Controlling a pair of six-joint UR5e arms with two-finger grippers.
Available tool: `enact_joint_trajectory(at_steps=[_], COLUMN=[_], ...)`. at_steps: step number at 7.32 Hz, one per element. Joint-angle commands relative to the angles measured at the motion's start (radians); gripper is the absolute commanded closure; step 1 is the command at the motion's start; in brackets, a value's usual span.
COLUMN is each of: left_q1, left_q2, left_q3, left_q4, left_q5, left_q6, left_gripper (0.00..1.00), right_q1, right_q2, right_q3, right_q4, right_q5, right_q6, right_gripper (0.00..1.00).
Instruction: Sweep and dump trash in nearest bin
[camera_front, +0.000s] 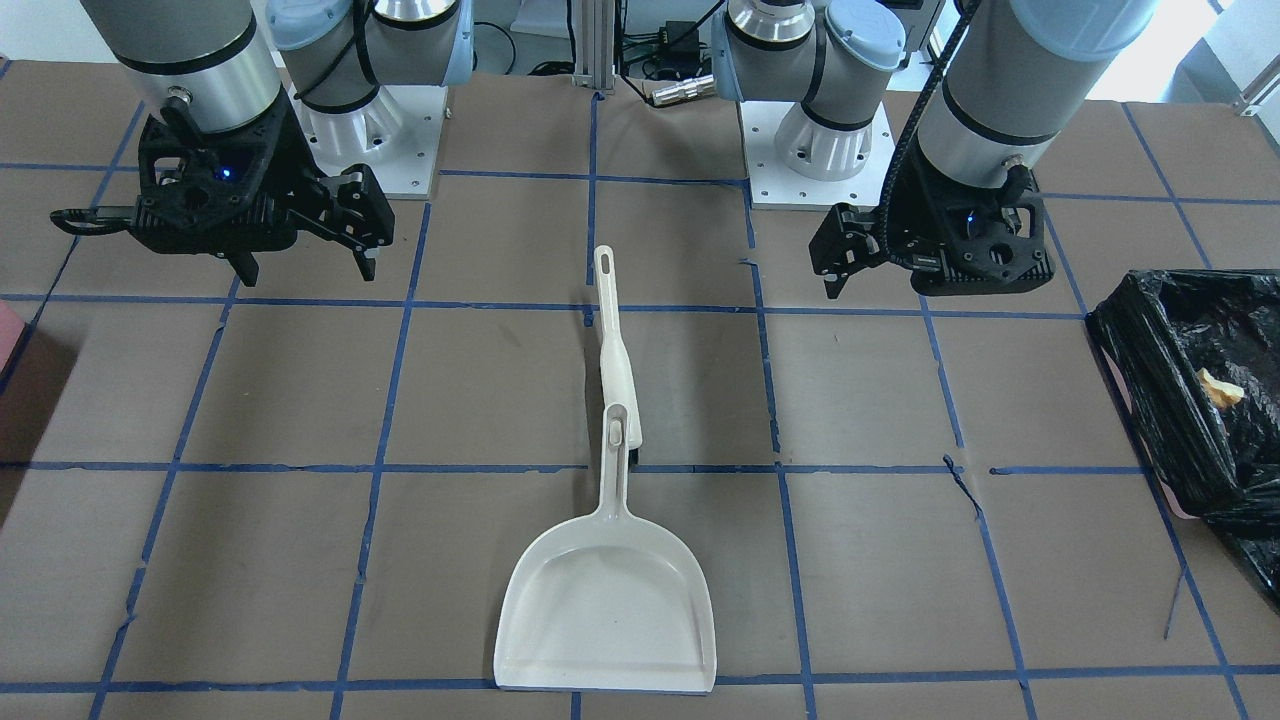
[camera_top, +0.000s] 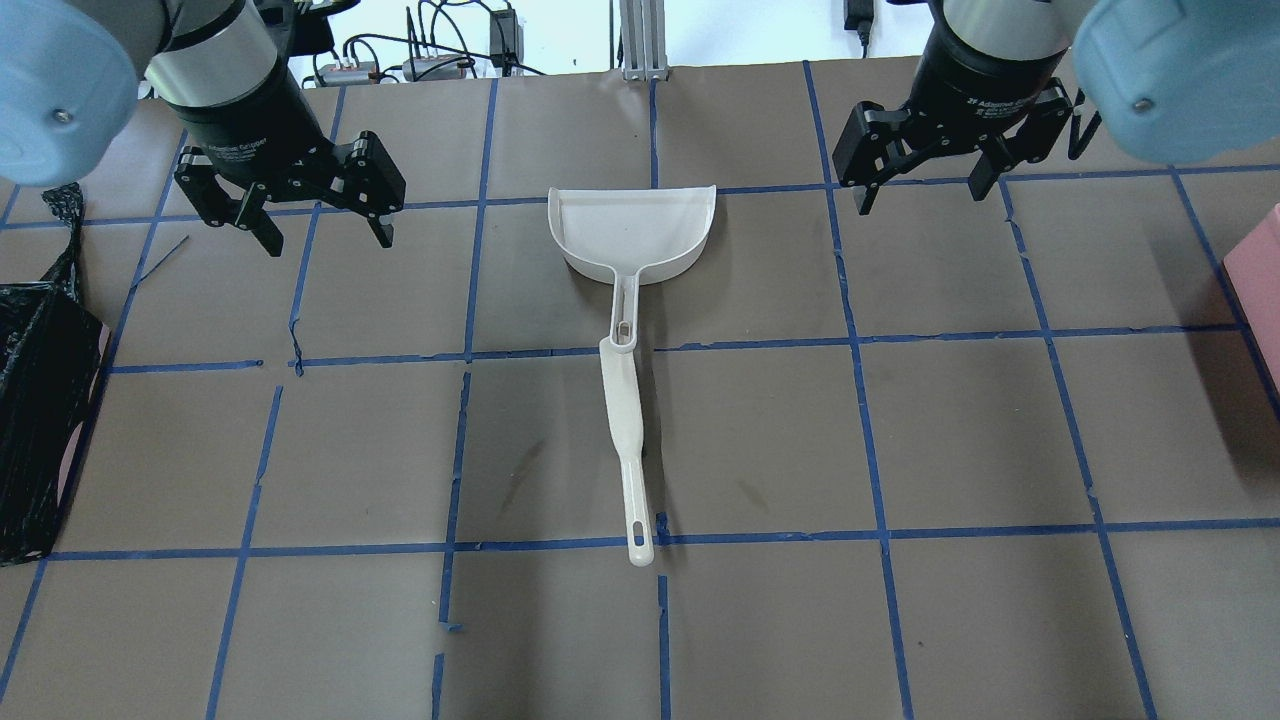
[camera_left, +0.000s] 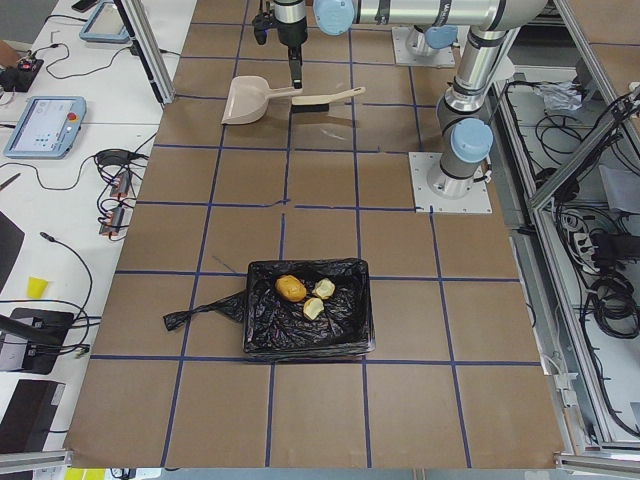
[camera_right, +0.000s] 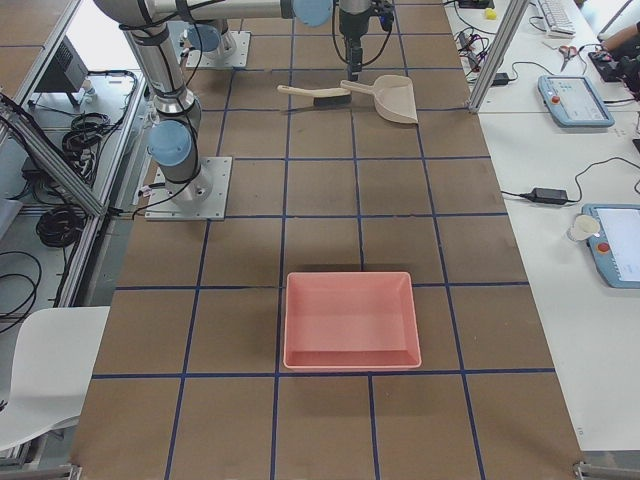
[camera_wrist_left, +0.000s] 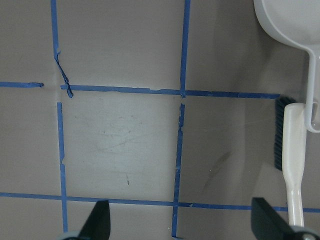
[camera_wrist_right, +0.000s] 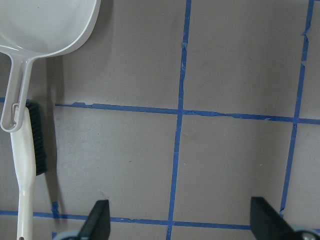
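The trash lies inside the bin (camera_left: 262, 338), which is lined with a black bag: a tan-brown lump (camera_left: 290, 288) and two pale chunks (camera_left: 324, 289). The bin stands at the table's end on my left (camera_top: 40, 400). A white dustpan (camera_top: 632, 232) lies empty at the table's middle, and a white brush (camera_top: 622, 420) with dark bristles rests against its handle. My left gripper (camera_top: 328, 240) hovers open to the left of the pan, holding nothing. To the pan's right hangs my right gripper (camera_top: 922, 195), also open with nothing in it.
An unlined pink tray (camera_right: 350, 320) sits on the table at my right end. Brown paper with a blue tape grid covers the table (camera_top: 760, 440). Both arm bases (camera_front: 380, 130) are bolted at the robot's side of the table.
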Motion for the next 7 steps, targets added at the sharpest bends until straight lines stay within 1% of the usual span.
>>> enact_joint_trajectory(at_steps=[1, 3, 7], left_q1=[-0.002, -0.011, -0.017], left_q2=[0.017, 0.002, 0.007], left_q3=[0.002, -0.006, -0.007], left_q4=[-0.001, 0.001, 0.001], left_q5=[0.000, 0.007, 0.004], left_q6=[0.000, -0.004, -0.004], left_gripper=[0.00, 0.00, 0.00], right_q1=[-0.002, -0.002, 0.002], right_q2=[0.000, 0.000, 0.002], right_q3=[0.002, 0.000, 0.002], right_q4=[0.000, 0.000, -0.002], right_q5=[0.000, -0.001, 0.000], right_q6=[0.000, 0.000, 0.002], right_gripper=[0.00, 0.00, 0.00])
